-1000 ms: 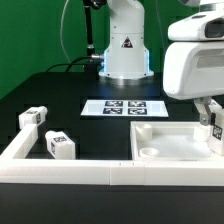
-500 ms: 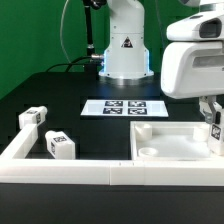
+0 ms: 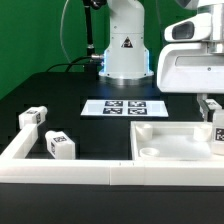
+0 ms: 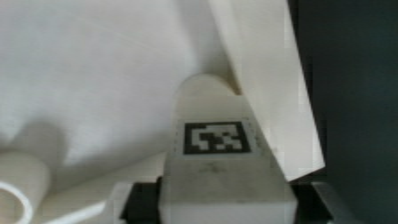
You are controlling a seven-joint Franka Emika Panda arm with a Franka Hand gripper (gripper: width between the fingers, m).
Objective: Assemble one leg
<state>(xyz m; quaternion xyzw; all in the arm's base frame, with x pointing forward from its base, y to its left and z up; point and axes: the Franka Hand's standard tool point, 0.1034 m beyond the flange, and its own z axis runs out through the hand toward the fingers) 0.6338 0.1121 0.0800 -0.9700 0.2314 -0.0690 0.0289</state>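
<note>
Wrist view has the hand point(image 4: 217, 196) pinching a leg point(image 4: 217, 135) already standing in the panel point(image 4: 89, 80), by its edge on the exterior view's right, so I'd call this the screwing-in step, and next it needs turning in its socket.

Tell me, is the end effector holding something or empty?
Holding. The wrist view shows the end effector shut on the small chunky white plastic leg, a finger at each side.

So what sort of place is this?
Likely a robotics lab bench: a robot arm on a black table, a marker board of printed tags, and a gripper holding a tagged leg.
</note>
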